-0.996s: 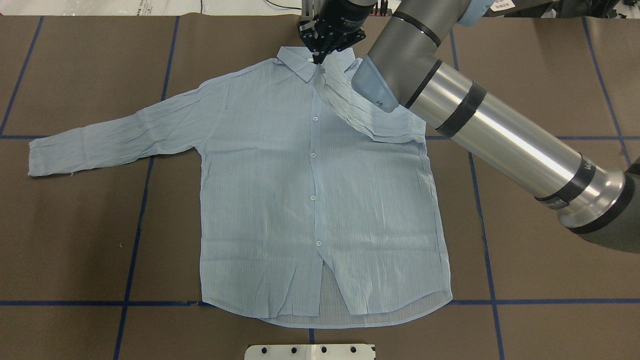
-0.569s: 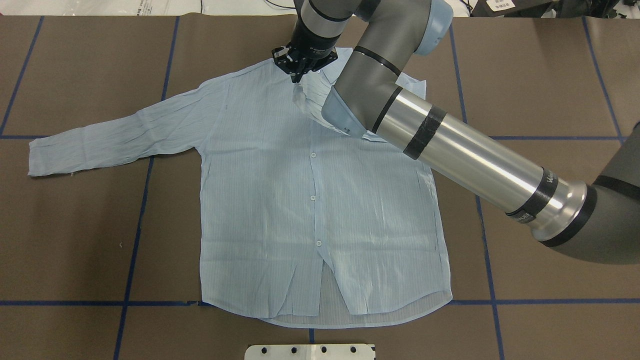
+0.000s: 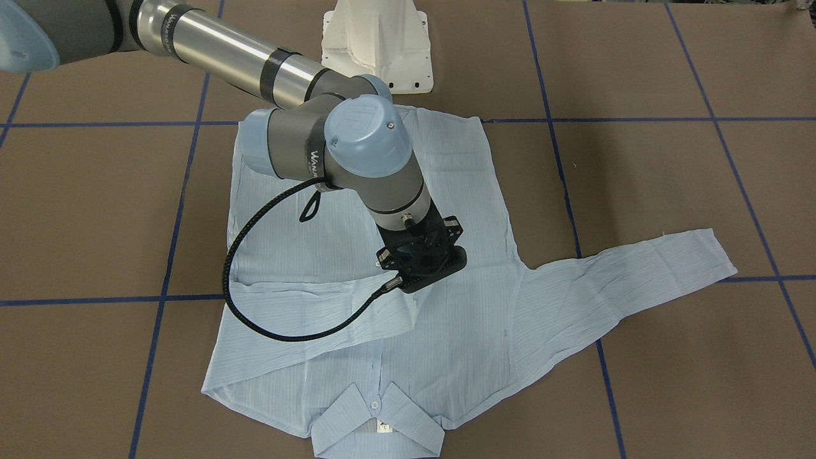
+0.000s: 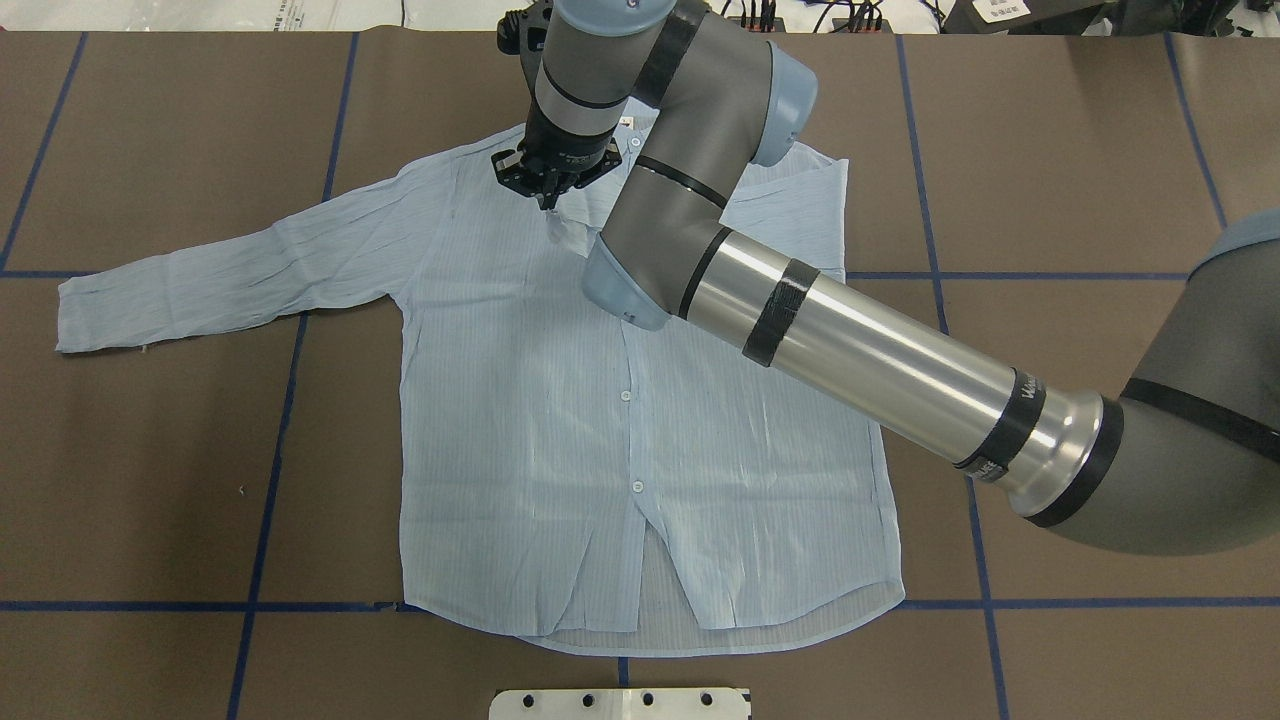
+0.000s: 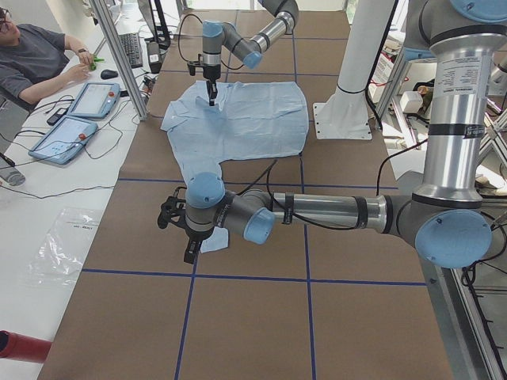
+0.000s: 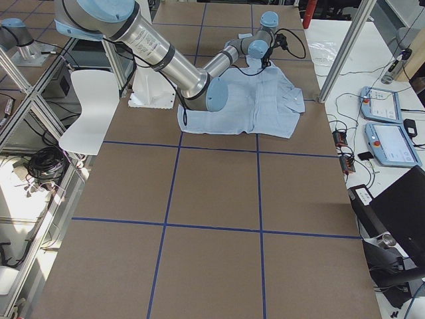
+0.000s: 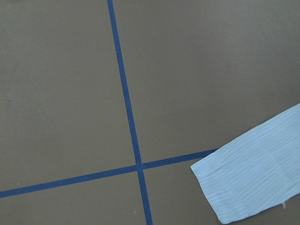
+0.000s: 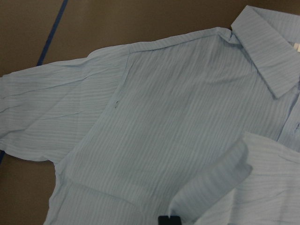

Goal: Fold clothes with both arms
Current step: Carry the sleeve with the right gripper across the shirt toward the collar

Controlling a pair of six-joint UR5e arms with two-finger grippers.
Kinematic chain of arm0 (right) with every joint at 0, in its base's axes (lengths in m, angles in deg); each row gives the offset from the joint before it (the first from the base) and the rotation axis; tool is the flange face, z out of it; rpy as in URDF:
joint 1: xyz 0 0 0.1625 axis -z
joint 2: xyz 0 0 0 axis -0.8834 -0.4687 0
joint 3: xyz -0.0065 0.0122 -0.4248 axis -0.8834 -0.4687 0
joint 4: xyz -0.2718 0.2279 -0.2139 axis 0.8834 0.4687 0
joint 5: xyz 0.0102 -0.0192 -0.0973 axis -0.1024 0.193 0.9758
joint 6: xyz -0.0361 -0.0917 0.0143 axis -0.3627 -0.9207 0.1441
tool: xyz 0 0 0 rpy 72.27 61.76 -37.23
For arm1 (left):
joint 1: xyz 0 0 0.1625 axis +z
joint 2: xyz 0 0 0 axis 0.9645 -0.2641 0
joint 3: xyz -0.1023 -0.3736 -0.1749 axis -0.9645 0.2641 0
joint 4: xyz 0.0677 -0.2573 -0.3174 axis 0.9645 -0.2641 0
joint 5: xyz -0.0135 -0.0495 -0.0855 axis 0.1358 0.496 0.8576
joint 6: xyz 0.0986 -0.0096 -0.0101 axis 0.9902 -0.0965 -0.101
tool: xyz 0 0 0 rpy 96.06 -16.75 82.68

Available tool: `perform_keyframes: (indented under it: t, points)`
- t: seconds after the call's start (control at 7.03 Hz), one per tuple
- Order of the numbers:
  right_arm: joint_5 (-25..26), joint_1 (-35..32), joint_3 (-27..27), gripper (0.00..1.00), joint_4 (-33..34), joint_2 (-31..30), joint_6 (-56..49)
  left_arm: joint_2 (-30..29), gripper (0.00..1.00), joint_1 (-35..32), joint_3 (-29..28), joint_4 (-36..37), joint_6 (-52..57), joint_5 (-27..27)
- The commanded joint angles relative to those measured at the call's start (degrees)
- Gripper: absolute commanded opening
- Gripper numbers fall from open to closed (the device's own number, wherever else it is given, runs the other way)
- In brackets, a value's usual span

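Note:
The light blue striped shirt [image 4: 620, 450] lies flat and buttoned on the brown table, collar [image 3: 376, 427] at the far edge from the robot. My right gripper [image 4: 547, 192] is shut on the cuff of the shirt's right sleeve [image 3: 306, 325] and holds it low over the upper chest; that sleeve lies folded across the front. The right wrist view shows the held cuff [image 8: 220, 180] over the chest. The other sleeve [image 4: 220, 280] lies spread out to the side. My left gripper [image 5: 188, 244] hovers by that sleeve's cuff [image 7: 255, 176]; I cannot tell whether it is open or shut.
The white pedestal base [image 3: 376, 38] stands at the robot's side of the table. Blue tape lines [image 7: 126, 117] cross the brown surface. An operator [image 5: 32, 55] sits at a side desk with teach pendants [image 5: 87, 99].
My right gripper has moved from the collar toward the left across the upper chest, dragging the right sleeve's cuff with it. The rest of the shirt has not moved.

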Motion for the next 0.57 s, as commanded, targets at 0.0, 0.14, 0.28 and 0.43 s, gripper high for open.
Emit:
perform_keyframes:
  t: [0.0,0.14,0.28,0.43]
  points:
    - [2.05,1.68,-1.44,0.00,-0.55,0.37,0.01,-0.08,0.99,0.00,-0.13,0.00,0.00,-0.09]
    - [3.19,2.29,-2.84,0.00,-0.55,0.63,0.01,-0.08,0.99,0.00,-0.13,0.00,-0.08,-0.09]
    - [3.55,2.74,-5.99,0.00,-0.64,2.55,0.09,-0.08,0.99,0.00,-0.13,0.00,-0.09,-0.09]
    - [3.64,3.96,-10.19,0.00,-4.38,4.13,0.27,-0.26,0.99,0.00,-0.13,0.00,-0.09,0.00]
